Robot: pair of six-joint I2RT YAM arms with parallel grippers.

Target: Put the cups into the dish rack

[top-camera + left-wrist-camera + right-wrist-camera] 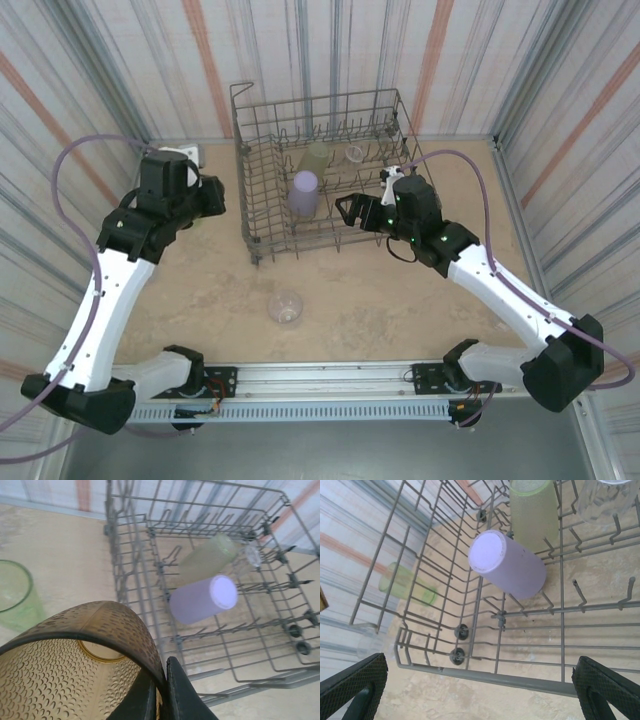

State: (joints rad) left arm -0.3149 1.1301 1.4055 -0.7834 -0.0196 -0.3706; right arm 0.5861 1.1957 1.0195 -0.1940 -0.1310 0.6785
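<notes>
A: What is held by the left gripper (162,672)?

B: The wall of the amber-brown cup (75,665) is pinched at the rim between its clenched fingers. The cup is kept outside the dish rack (520,680), off its left side.

A: And the right gripper (480,687)?

B: It is seen spread wide above the near edge of the dish rack, with nothing grasped between the fingers.

A: Which cups are found inside the dish rack?

B: Three. The lavender cup (304,192) is leaned on the tines near the middle, base turned upward. Just behind it a pale yellow-green cup (318,155) is laid, and beside that, toward the far right corner, a clear cup (355,153) is placed.

A: What is left outside the dish rack?

B: A second yellow-green cup (15,600) is stood upright on the table to its left. Another clear cup (286,307) is set on the table in front of its near side, well apart from it.
</notes>
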